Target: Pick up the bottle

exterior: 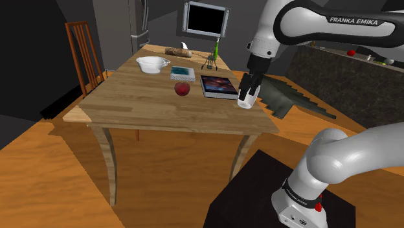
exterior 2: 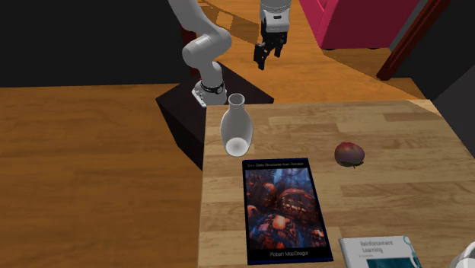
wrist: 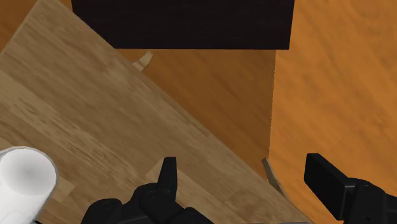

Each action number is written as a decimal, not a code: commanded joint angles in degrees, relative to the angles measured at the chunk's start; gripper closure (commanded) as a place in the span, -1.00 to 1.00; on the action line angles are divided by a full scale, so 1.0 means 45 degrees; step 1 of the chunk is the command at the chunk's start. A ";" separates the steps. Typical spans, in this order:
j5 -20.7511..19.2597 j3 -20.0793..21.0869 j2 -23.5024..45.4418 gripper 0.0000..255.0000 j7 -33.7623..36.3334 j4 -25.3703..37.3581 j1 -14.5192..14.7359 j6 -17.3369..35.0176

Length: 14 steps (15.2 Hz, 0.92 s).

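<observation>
The bottle (exterior: 245, 101) is white with a narrow neck and wide base, standing upright at the corner of the wooden table (exterior: 129, 97) nearest the arm. In the second exterior view the bottle (exterior 2: 234, 126) is close to the table (exterior 2: 380, 129) edge. My black gripper (exterior: 248, 89) hangs open above and a little beyond it, over the table edge. In the second exterior view the gripper (exterior 2: 268, 58) is well above the bottle. In the wrist view the bottle (wrist: 22, 181) lies outside the gripper (wrist: 245, 181), beside one finger, with nothing between the fingers.
A dark-covered book (exterior 2: 285, 209) lies next to the bottle, with a red apple (exterior 2: 349, 153) beyond it. Farther off are a second book (exterior: 182, 72), a white bowl (exterior: 153, 64), a bread loaf (exterior: 177, 51) and a green object (exterior: 215, 50). A wooden chair (exterior: 83, 52) stands at the far side.
</observation>
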 commanded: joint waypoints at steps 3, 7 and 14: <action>-0.0362 -0.0495 0.0260 -1.00 -0.0581 0.0370 -0.0215 -0.0038; -0.0990 -0.1458 0.0926 -1.00 -0.1725 0.1267 -0.0578 -0.0090; -0.1698 -0.3066 0.2504 -1.00 -0.3713 0.3332 -0.1009 -0.0191</action>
